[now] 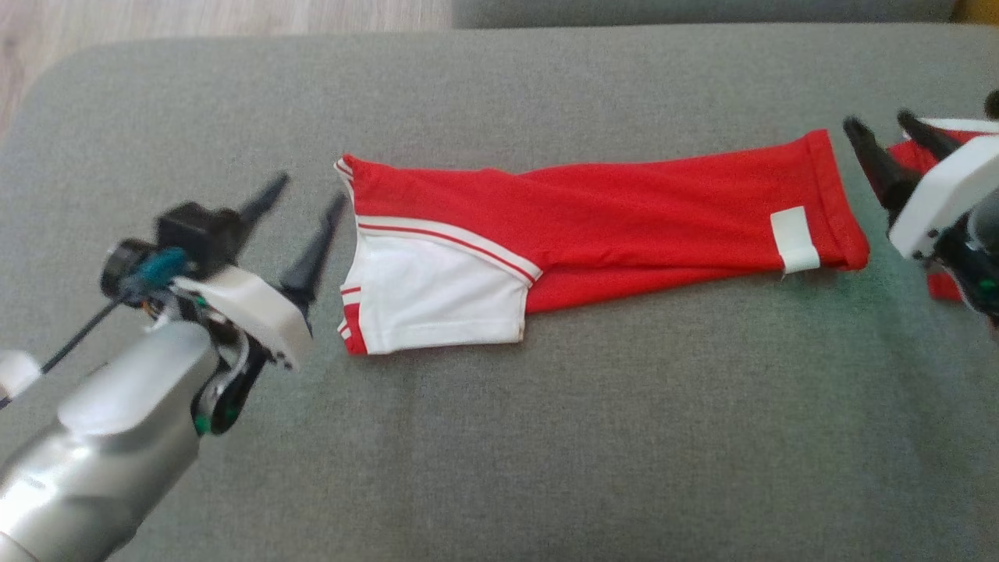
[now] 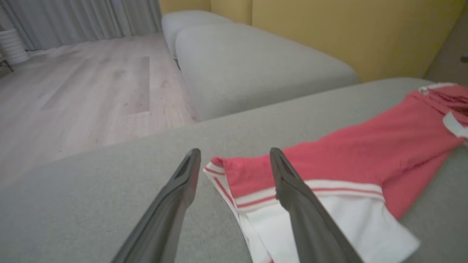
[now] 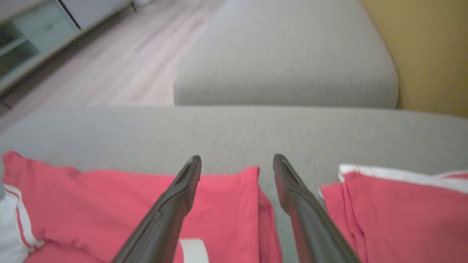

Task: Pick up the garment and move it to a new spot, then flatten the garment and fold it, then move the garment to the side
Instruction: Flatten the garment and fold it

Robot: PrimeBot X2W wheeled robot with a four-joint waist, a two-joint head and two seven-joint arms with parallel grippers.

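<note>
The left tool (image 1: 307, 193) has two long, dark, tapering fingers (image 2: 182, 193), each with a shallow slot near the tip. Behind them are a white wrist housing (image 1: 250, 308), a black camera block (image 1: 195, 230), a teal connector (image 1: 160, 265) and a thin black cable (image 1: 78, 339). The forearm (image 1: 101, 445) is glossy silver-grey. The right tool (image 1: 879, 121) has a matching white shell (image 1: 944, 195).

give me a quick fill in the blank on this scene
The garment is red and ____.
It lies on a ____ cushion.
The left gripper and right gripper are both ____.
Its sleeve lies nearest the ____ gripper.
Missing words: white; grey; open; left.
</note>
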